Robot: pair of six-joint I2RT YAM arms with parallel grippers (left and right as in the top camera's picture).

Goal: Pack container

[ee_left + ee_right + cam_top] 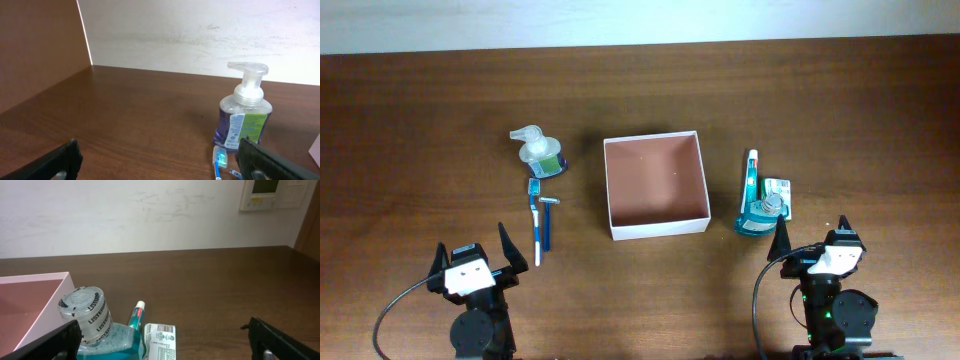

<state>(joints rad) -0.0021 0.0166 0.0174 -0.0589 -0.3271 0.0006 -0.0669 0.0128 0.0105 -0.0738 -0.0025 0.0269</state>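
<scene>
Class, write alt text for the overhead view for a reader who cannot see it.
An empty white-walled container sits centre frame. Left of it are a pump bottle, toothbrush and razor; right, a teal bottle and toothpaste tube. The left gripper and right gripper sit open below.

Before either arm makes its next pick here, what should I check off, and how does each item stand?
1. Container free for items: ok, bottom bare.
2. Left gripper open: ok.
3. Right gripper open: ok.
4. Soap bottle upright for a grasp: ok.
5. Toothbrush and razor apart: ok, though they lie very close.
6. Mouthwash free of neighbours: not ok, toothpaste and a packet crowd it.
</scene>
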